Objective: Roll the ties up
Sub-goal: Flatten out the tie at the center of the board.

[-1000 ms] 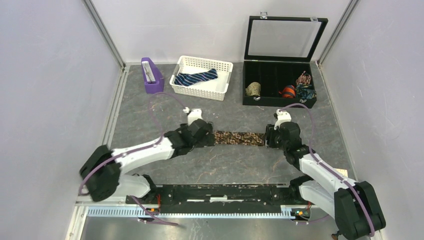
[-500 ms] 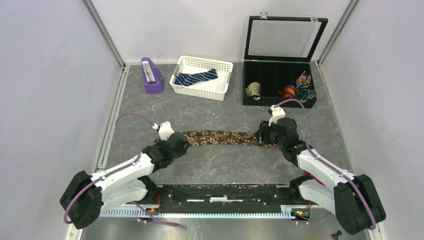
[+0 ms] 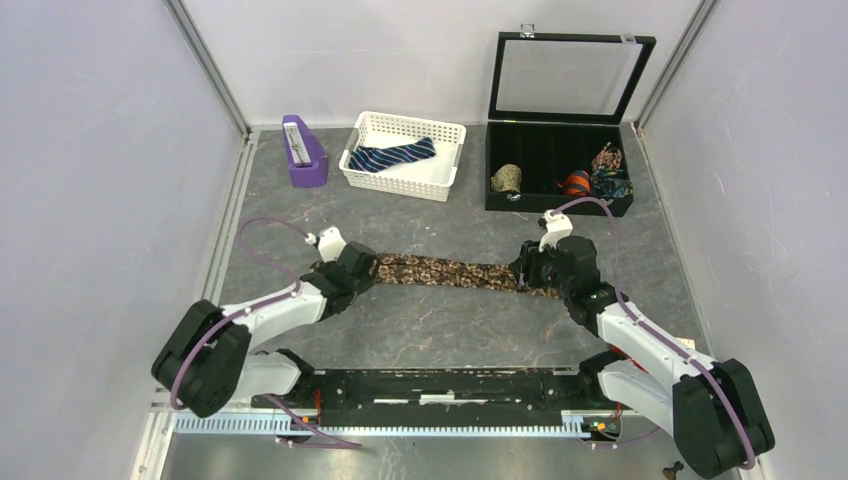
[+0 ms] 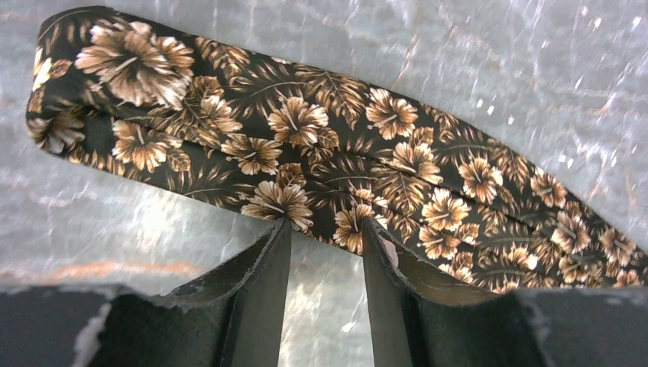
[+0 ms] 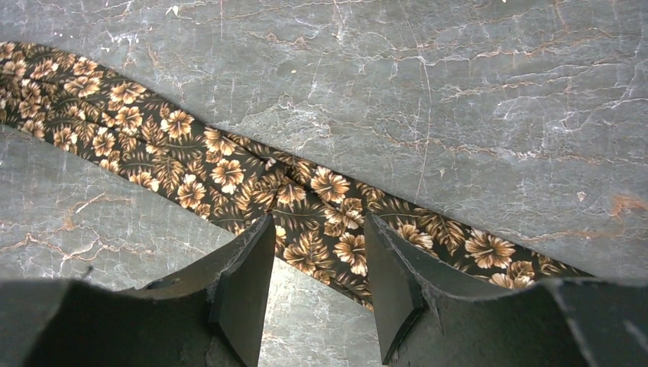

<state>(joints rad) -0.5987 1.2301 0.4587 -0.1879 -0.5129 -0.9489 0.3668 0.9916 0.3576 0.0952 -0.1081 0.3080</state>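
Marbled tabletop (image 3: 440, 335): several ties, brown tie (image 3: 450, 271) flat, navy tie (image 3: 392, 156) in basket (image 3: 400, 184); left gripper (image 4: 325, 224), right gripper (image 5: 319, 220) half-open, tips on brown tie.

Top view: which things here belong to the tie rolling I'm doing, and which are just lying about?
Job in hand:
- brown floral tie, flat on the table between the two arms
- navy striped tie, lying in the basket

Lying about:
- white basket
- purple stand, back left
- open black case, back right
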